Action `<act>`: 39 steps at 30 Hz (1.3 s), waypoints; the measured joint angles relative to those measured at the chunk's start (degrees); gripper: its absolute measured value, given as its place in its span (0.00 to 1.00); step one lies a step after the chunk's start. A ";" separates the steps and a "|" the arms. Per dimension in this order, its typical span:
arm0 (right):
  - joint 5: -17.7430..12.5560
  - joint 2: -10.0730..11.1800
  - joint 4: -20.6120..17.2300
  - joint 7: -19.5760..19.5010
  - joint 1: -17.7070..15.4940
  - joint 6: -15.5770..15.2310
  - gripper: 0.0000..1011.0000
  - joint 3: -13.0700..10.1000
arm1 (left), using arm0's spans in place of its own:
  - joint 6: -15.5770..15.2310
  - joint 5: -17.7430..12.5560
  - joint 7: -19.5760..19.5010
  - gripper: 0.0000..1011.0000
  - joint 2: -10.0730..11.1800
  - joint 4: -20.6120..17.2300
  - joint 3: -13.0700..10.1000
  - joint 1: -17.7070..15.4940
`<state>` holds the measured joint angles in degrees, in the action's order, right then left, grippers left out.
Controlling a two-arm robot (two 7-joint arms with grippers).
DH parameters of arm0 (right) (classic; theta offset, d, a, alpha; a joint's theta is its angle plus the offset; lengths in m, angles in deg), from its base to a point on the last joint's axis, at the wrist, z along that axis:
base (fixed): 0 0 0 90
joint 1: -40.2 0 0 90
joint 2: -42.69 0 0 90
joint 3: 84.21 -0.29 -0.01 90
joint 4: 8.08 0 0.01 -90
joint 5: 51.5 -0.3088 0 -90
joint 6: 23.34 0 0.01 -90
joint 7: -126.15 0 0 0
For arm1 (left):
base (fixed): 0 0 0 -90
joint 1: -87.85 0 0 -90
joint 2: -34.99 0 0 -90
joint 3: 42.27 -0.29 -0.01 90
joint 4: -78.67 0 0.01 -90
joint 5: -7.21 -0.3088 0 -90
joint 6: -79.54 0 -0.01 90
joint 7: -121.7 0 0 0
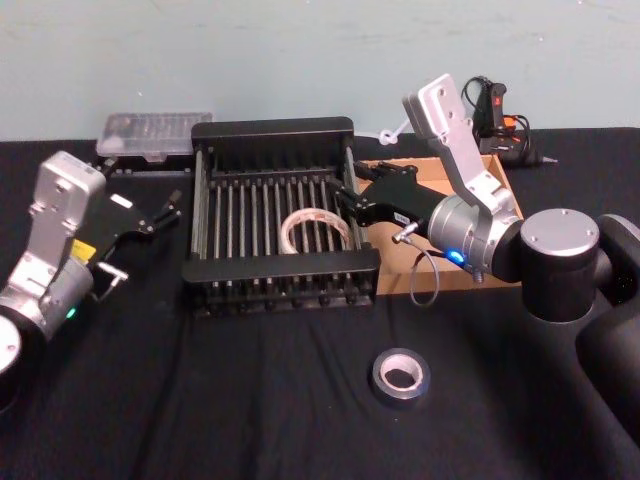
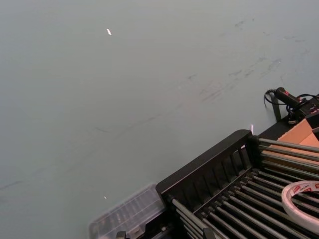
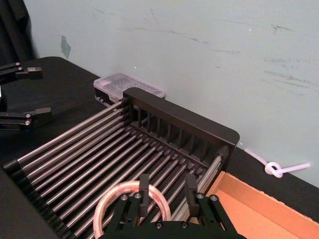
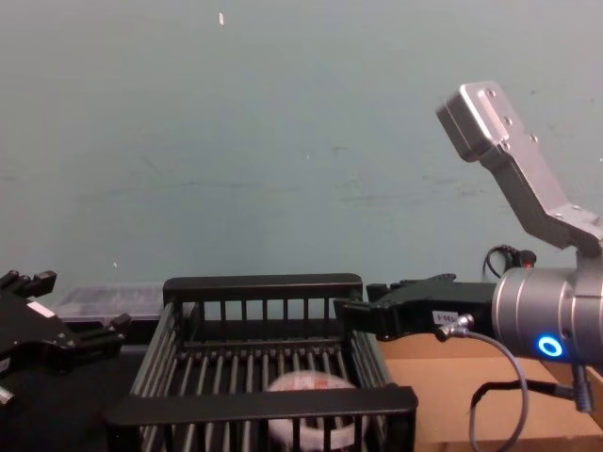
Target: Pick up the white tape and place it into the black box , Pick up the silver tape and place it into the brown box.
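white tape (image 1: 312, 229) lies in black box (image 1: 270, 217) | our right gripper (image 1: 347, 203) over its right rim, fingers apart, empty | left gripper (image 1: 165, 212) idle, spread | next: we drop squarely over silver tape (image 1: 401, 375) on cloth, near brown box (image 1: 505, 195)

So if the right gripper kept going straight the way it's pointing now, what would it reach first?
Probably the white tape lying in the black box. The right gripper, open, sits over the box's right rim, pointing left across it; its height above the roll is unclear.
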<state>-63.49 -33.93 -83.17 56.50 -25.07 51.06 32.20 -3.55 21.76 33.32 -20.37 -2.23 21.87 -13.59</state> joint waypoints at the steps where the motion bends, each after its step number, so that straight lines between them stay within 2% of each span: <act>1: -0.01 0.01 -0.01 -0.01 -0.01 -0.01 0.44 -0.01 | 0.00 0.00 0.00 0.99 0.00 0.00 0.00 0.00; 8: -0.04 0.04 -0.05 -0.04 -0.04 -0.04 0.69 -0.01 | 0.00 0.00 0.00 0.99 0.00 0.00 0.00 0.00; 10: -0.04 0.04 -0.06 -0.05 -0.05 -0.05 0.72 -0.01 | 0.00 0.00 0.00 0.99 0.00 0.00 0.00 0.00; 11: -0.05 0.04 -0.07 -0.06 -0.06 -0.05 0.78 -0.01 | 0.00 0.00 0.00 0.99 0.00 0.00 0.00 0.00; 12: -0.06 0.04 -0.07 -0.06 -0.06 -0.05 0.78 -0.01 | 0.00 0.00 0.00 0.99 0.00 0.00 0.00 0.00; 19: -0.09 0.05 -0.09 -0.06 -0.06 -0.05 0.97 -0.01 | 0.00 0.00 0.00 0.99 0.00 0.00 0.00 0.00; 21: -0.09 0.04 -0.09 -0.06 -0.06 -0.05 0.99 -0.01 | 0.00 0.00 0.00 0.99 0.00 0.00 0.00 0.00; 32: -0.50 0.59 -1.42 0.09 -0.87 -0.75 0.99 -0.84 | 0.00 0.00 0.00 0.99 0.00 0.00 0.00 0.00; 39: -1.43 3.34 -5.91 0.78 -3.27 -2.68 0.99 -2.35 | 0.00 0.00 0.00 0.99 0.00 0.01 0.00 0.00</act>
<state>-64.92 -30.59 -89.09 57.27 -28.34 48.37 29.85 -3.55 21.76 33.32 -20.37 -2.22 21.86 -13.58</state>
